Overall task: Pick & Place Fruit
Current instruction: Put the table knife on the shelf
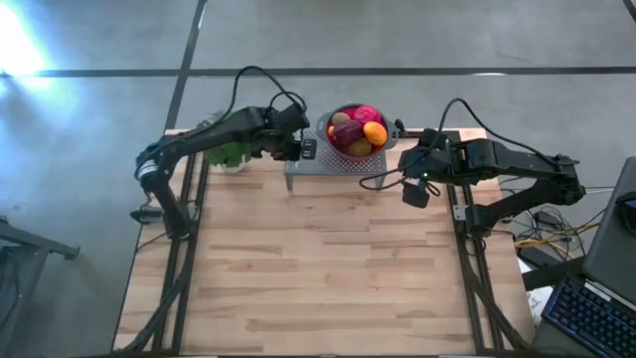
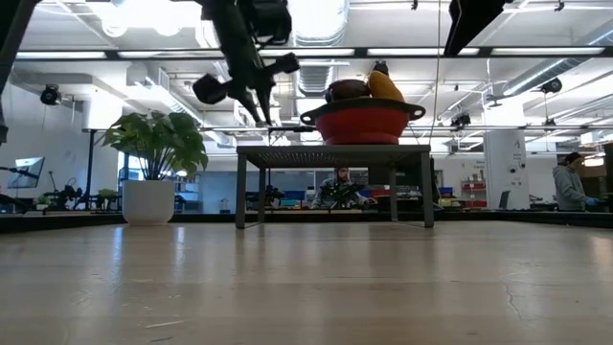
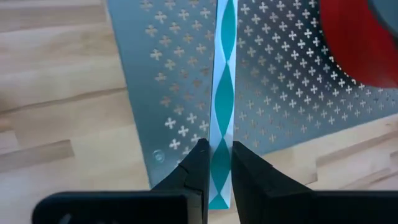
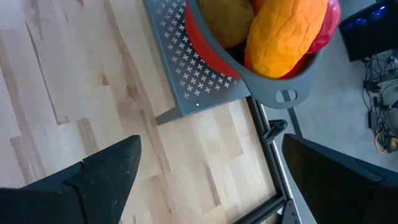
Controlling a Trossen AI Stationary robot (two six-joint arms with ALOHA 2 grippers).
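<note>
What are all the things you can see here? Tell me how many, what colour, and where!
fruit: several, orange, brown, pink; piled in the bowl
bowl: one, red with grey rim; on the stand
stand: one, grey perforated metal; table's far edge
plant: one, green, white pot; far left corner
stick: one, teal-and-white; in the left claw
table: one, light wood
left claw: shut on the stick, over the stand
right claw: open, right of the bowl

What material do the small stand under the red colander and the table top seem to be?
Stand: probably grey painted sheet metal, thin, punched with rows of small crosses. Table top: light wood, visible grain and plank seams, matte finish.
</note>
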